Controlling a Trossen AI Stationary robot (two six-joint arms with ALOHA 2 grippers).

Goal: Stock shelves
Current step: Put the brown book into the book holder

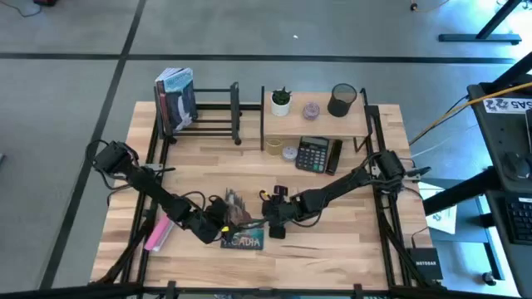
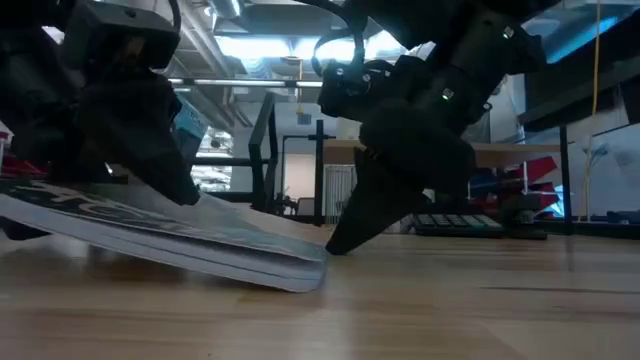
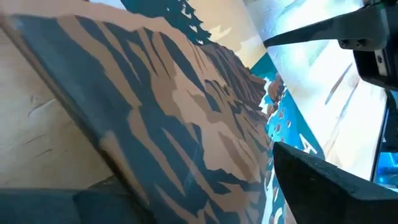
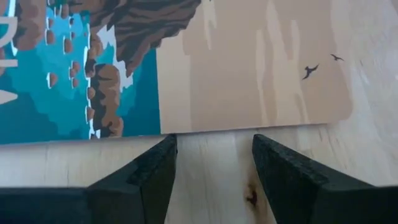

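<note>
A book (image 1: 243, 240) with a teal and tan picture cover lies near the table's front middle. It is tilted, with its left end raised and its right edge (image 2: 312, 274) on the table. My left gripper (image 1: 218, 223) is at the raised end, shut on the book. My right gripper (image 4: 214, 146) is open just right of the book, both fingertips low at the tabletop by the book's edge (image 4: 249, 127). The black rack (image 1: 208, 116) stands at the far left and holds upright books (image 1: 174, 100). Beside it stands the wooden shelf (image 1: 353, 124). My left gripper holds the book's left end (image 2: 120, 205), coming from the table's left and slanting down. One finger (image 3: 323, 180) lies on the cover; the other is not clearly placed. The held end is off the table and the book slopes down to its right edge. My right gripper's fingertips (image 4: 163, 152) stand at the book's edge; I cannot tell whether they touch it.
The wooden shelf's top carries a small plant (image 1: 281, 100), a round purple thing (image 1: 311, 110) and a dark cup (image 1: 341, 100). A calculator (image 1: 313, 154) lies in front of it. A pink object (image 1: 158, 234) lies at the near left.
</note>
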